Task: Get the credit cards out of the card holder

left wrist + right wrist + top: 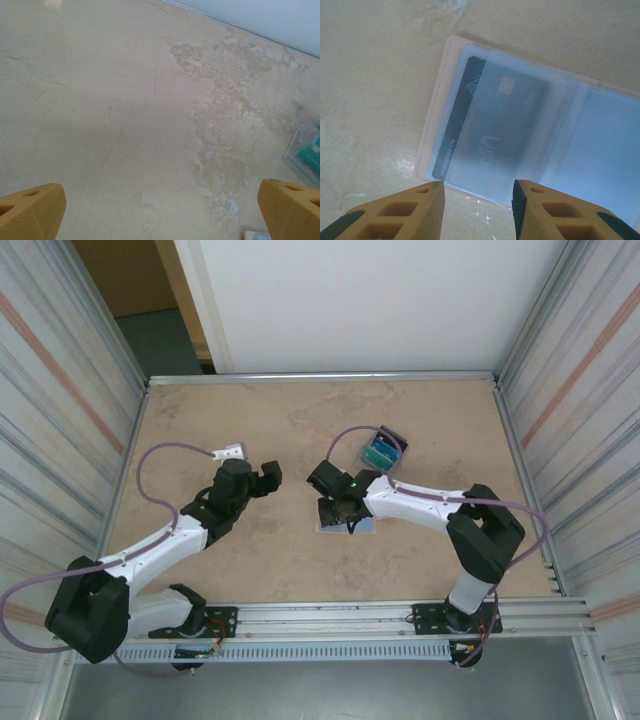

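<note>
— Mid-frame from above, the right gripper [345, 508] hides most of the card holder [367, 527].
— Its wrist view cuts the holder at the right edge. The dark card [462, 117] is blurred under a cloudy sleeve, its print mostly unreadable.

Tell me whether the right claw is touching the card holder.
Cannot tell. In the right wrist view the tips of the right claw overlap the near edge of the card holder, but neither contact nor a gap shows.
</note>
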Robot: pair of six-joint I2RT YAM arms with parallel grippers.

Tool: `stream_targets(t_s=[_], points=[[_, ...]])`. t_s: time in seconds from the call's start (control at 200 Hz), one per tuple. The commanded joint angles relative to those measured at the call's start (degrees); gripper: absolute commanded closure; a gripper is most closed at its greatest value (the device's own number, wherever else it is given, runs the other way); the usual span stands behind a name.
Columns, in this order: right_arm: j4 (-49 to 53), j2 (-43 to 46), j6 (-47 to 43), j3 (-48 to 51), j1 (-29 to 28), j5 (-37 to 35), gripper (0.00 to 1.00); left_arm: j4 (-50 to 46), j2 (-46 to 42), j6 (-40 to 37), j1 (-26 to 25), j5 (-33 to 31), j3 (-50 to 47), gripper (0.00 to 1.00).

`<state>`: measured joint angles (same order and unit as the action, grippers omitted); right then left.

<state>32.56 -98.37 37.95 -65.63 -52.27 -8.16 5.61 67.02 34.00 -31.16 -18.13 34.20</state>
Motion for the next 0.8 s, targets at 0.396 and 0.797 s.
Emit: stream_targets(t_s=[0.396,0.797], points=[[0.8,-6.8,1.9,-5.0,-0.3,-0.1,0.53,-2.3,-1.2,1.7,0.7,-1.4,-0.2,0.01],[0.9,-8.7,2.3,-4.5,-0.4,0.9,0.58,-2.6,0.2,1.6,0.7,-0.2,0.6,0.01]])
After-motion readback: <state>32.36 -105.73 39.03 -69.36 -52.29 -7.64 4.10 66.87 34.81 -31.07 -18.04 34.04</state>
